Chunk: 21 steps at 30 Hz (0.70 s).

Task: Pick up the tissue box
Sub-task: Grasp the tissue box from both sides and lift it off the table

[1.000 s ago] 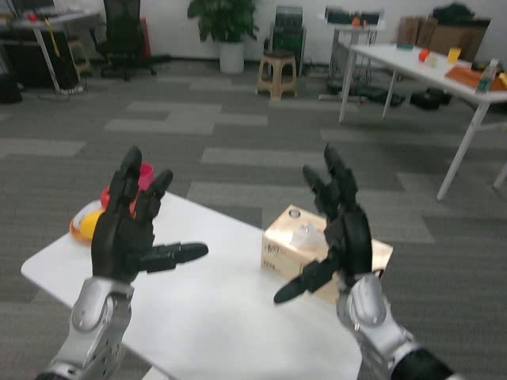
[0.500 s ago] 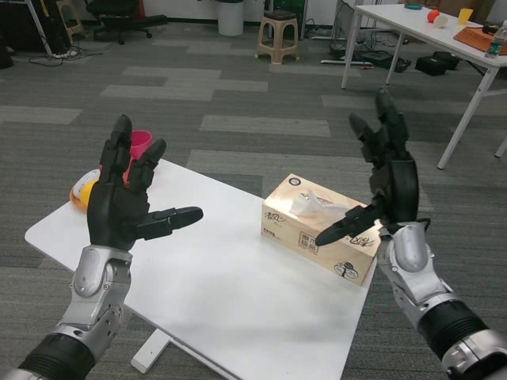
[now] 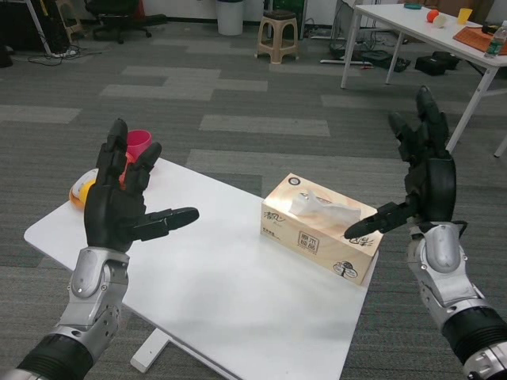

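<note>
1. Fingers [image 3: 127, 162] spread apart on both black hands, left hand [image 3: 119, 210] and right hand [image 3: 424, 186], holding nothing, raised above the white rectangular table [image 3: 206, 293].
2. Tan cardboard tissue box [image 3: 321, 228], near the table's right edge, untouched.

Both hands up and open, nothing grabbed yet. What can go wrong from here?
1. The tissue box sits near the white table's right edge; a push from the left hand alone could slide it off.
2. The right hand hovers beyond that edge, so it may close unevenly.
3. The loose tissue on top could snag fingers.
</note>
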Each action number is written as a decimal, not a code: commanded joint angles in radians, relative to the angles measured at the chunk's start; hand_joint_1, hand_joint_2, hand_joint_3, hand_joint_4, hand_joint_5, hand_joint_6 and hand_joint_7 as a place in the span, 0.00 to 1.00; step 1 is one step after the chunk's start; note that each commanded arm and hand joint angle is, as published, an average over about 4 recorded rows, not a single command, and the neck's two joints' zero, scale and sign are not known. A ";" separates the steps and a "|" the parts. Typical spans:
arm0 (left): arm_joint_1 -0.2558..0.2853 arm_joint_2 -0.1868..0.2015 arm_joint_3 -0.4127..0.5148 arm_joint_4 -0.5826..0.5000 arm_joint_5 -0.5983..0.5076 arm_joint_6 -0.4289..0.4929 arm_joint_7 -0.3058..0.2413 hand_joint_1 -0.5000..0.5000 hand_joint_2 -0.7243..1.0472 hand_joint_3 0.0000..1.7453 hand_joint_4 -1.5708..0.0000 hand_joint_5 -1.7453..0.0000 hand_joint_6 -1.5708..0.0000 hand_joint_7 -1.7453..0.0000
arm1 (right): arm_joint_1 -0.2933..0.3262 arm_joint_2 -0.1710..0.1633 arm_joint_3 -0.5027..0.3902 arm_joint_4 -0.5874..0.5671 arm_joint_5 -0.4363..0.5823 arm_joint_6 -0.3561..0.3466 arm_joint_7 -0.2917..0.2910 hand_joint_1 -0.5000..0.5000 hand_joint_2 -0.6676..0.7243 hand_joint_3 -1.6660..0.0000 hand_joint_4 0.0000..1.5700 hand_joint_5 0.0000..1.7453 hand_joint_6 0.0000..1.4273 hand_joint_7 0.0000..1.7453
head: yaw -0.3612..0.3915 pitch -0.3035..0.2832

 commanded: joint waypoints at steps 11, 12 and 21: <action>0.009 0.011 0.003 0.009 -0.008 -0.018 0.002 1.00 0.65 0.00 1.00 0.65 1.00 1.00 | 0.004 -0.092 -0.043 0.221 0.011 0.024 0.080 0.12 0.69 0.95 0.09 0.17 0.00 0.04 | -0.013 0.016; 0.010 0.011 0.003 0.009 -0.008 -0.019 0.002 1.00 0.65 0.00 1.00 0.65 1.00 1.00 | 0.001 -0.093 -0.042 0.239 0.011 0.025 0.087 0.12 0.70 0.95 0.10 0.18 0.00 0.04 | -0.012 0.016; 0.030 0.011 0.000 0.008 -0.007 -0.020 0.002 1.00 0.64 0.00 1.00 0.65 1.00 1.00 | -0.015 -0.104 0.018 0.365 0.011 0.044 0.158 0.12 0.73 0.95 0.13 0.24 0.00 0.05 | -0.019 0.031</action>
